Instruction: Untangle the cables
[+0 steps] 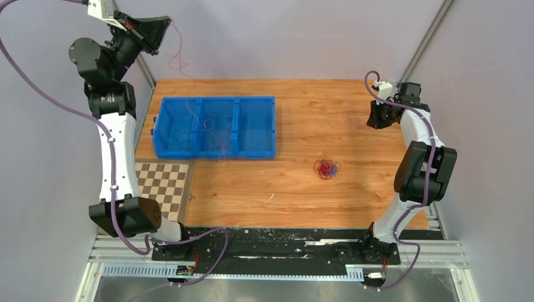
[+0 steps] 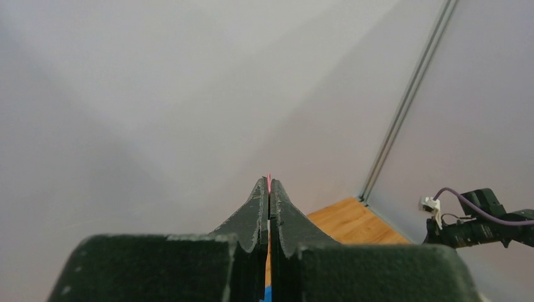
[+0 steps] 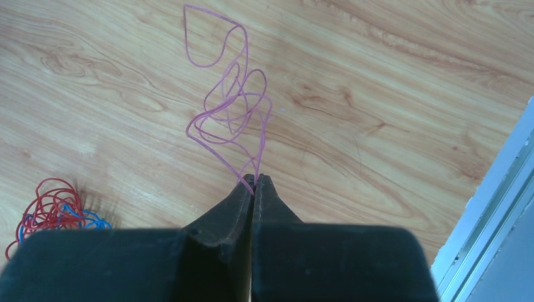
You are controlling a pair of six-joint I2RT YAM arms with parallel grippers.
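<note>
Cable (image 3: 241, 95): thin, pink, loosely looped.

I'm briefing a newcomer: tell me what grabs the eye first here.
The left gripper, raised high at far left, pinches a thin pink cable dangling free. The right gripper clamps a loopy pink coil, and a red-blue tangle lies on the wooden table.

robot lab test cell, not a home or shop. plain pale walls (image 1: 283, 38) box in a single wood-top table (image 1: 302, 189). two arms, left arm (image 1: 116, 151) and right arm (image 1: 419, 132), bolted to an aluminium rail (image 1: 252, 269) at the near edge. loose purple harness wiring (image 1: 38, 88). wooden chessboard. blue three-compartment bin (image 1: 214, 153).
</note>
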